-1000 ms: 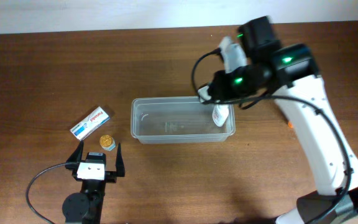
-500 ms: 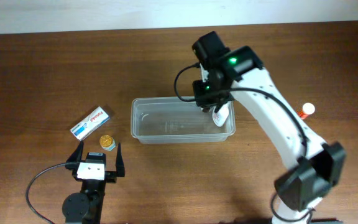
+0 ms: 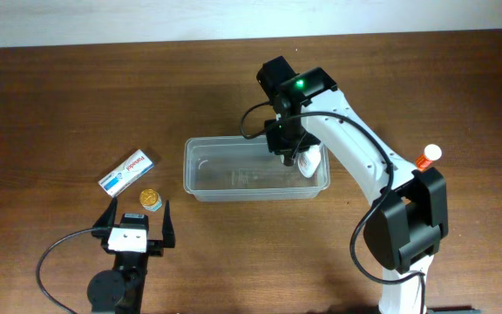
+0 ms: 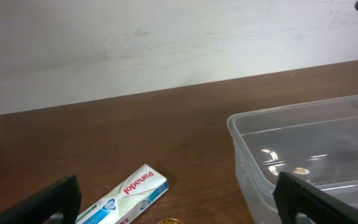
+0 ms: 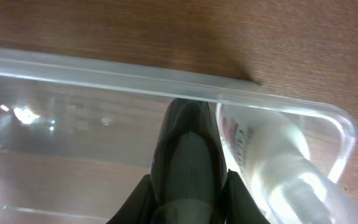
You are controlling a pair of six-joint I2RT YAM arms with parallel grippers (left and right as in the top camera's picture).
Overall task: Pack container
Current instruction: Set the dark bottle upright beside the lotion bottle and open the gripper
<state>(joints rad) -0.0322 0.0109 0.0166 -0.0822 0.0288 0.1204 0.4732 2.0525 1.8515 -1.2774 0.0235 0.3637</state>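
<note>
Left gripper is sitting nearest the base, fingers spread wide, holding nothing. Just beyond it, a gold-topped jar and a box are lying on the table, unpacked. Farther on, the container is sitting mid-table with one white bottle at its right end. Right gripper is hanging inside that end, fingers closed on another item, beside the bottle. An orange-necked bottle is waiting well to the right. Judgement: one item packed, one in hand, three apparently outstanding.

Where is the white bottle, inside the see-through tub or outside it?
Inside. The white bottle sits at the container's right end, within its rim, seen through the clear wall.
</note>
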